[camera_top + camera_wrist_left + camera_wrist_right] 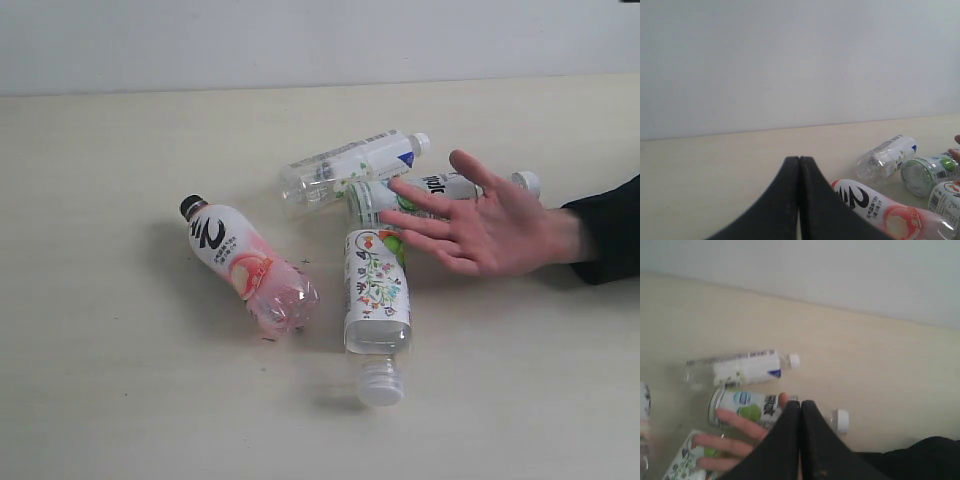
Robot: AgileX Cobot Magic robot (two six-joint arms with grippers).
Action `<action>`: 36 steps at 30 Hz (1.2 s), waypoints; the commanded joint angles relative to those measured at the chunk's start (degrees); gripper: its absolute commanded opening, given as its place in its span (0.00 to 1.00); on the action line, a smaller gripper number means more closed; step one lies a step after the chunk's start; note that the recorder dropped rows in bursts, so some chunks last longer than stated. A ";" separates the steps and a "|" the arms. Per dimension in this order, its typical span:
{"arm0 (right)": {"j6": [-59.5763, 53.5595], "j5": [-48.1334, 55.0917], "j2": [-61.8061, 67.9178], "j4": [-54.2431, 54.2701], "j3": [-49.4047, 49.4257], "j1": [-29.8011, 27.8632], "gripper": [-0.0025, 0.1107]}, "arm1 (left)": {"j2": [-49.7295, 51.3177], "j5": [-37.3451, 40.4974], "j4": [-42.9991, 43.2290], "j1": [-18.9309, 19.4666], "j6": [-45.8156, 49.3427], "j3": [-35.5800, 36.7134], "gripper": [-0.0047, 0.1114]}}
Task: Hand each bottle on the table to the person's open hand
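Four bottles lie on the table (100, 380). The pink bottle (250, 267) with a black cap lies at the left. To its right lies the floral-label bottle (376, 305), white cap toward the front. Behind them rest the slim white-label bottle (350, 167) and the green-dot-label bottle (440, 190), partly covered by the person's open hand (485, 222), which reaches in from the right on a black sleeve. Neither gripper shows in the exterior view. My left gripper (799, 159) is shut and empty, well short of the pink bottle (880, 207). My right gripper (800, 403) is shut and empty, above the hand (732, 435).
A pale wall (320, 40) runs behind the table's far edge. The black sleeve (610, 230) lies across the table's right side. Bare tabletop stretches along the left and front.
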 commanded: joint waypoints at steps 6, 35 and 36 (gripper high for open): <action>-13.56 18.21 26.92 6.01 -20.09 5.94 0.06 | 0.13 -0.11 0.04 0.25 -0.40 0.16 0.04; -15.26 19.39 46.81 8.95 -32.32 23.70 0.66 | 0.13 -0.11 0.04 0.25 -0.40 0.16 0.04; -13.87 20.10 47.55 7.55 -33.48 24.30 0.66 | 0.13 -0.11 0.04 0.25 -0.40 0.16 0.04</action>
